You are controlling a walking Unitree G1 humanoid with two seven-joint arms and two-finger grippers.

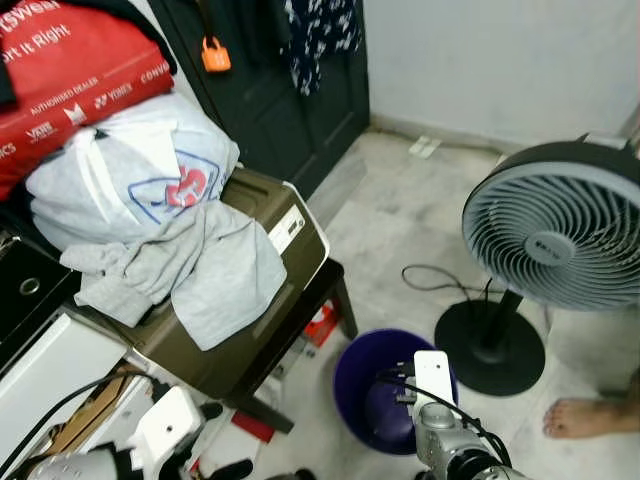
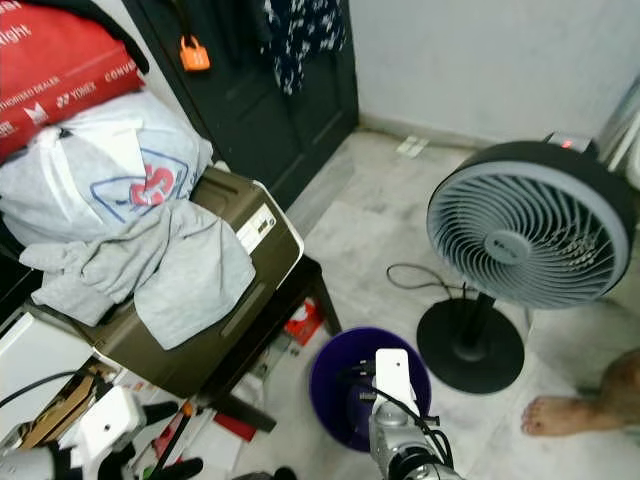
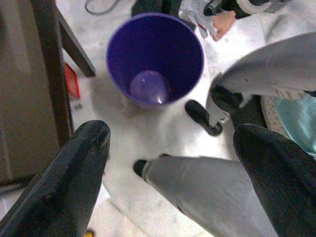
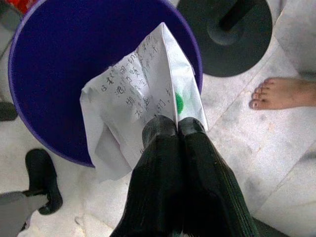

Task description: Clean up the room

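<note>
Right gripper [image 4: 177, 129] jaws were pinched tight on a folded paper [image 4: 140, 98] above the purple bin [image 4: 54, 69]; the left gripper [image 3: 173, 163] jaws gaped empty. Best released once centred over the bin.

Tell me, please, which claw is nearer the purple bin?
The right claw, shut on the paper, hangs directly over the purple bin. The left claw, open, is off to its side.
</note>
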